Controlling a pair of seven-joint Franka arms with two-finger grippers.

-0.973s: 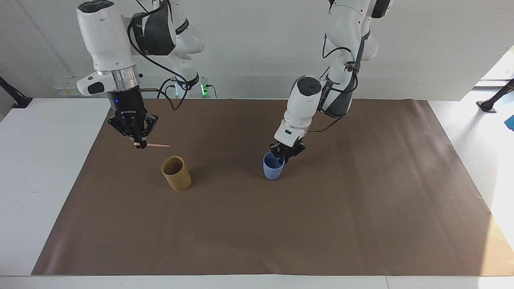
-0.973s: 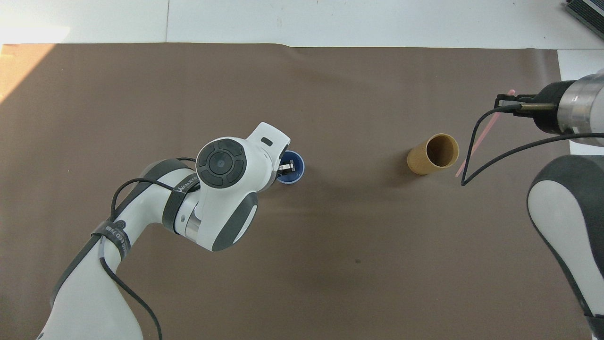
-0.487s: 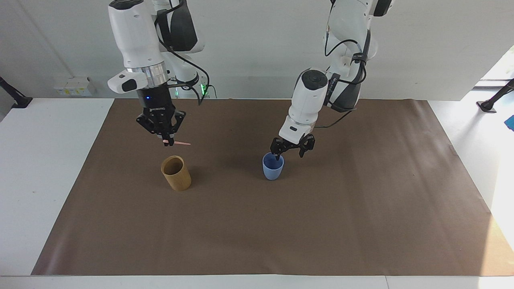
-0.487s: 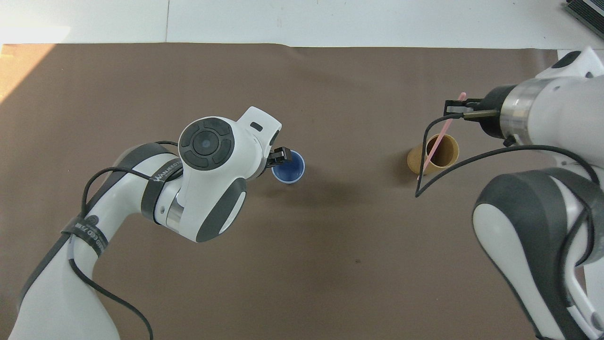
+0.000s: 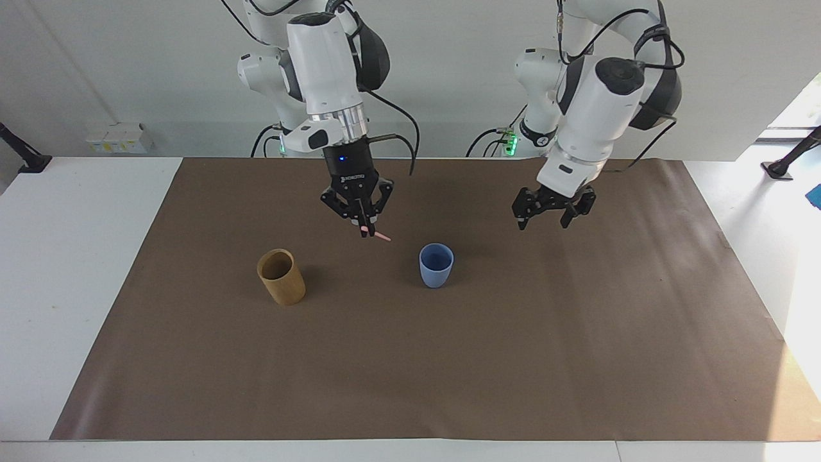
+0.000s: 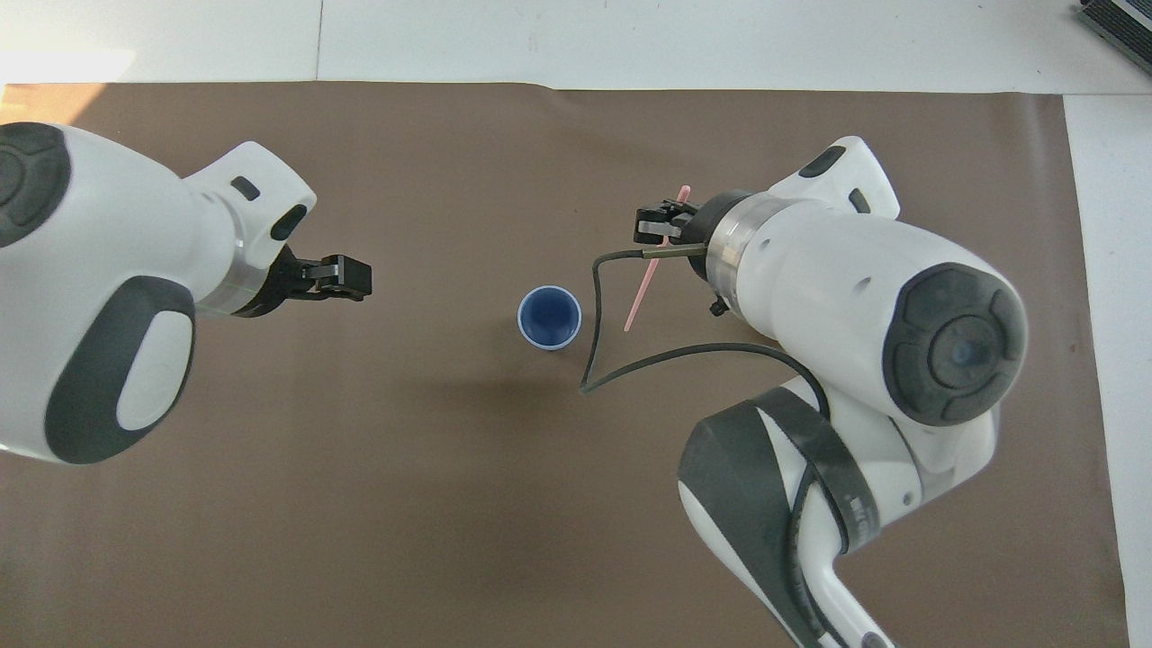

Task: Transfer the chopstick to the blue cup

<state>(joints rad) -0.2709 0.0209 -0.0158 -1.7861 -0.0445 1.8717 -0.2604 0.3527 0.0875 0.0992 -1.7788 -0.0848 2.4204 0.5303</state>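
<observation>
A white tabletop is covered across most of its width by a brown paper sheet. On the sheet an upright blue cup is seen near the centre. A tan holder stands well apart, at its 9 o'clock in the facing view.

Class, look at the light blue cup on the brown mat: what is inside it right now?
Nothing shows inside the blue cup: the overhead view looks straight down onto its bare bottom. The pink chopstick is not in it yet; the right pincer holds it in the air beside the cup.
</observation>
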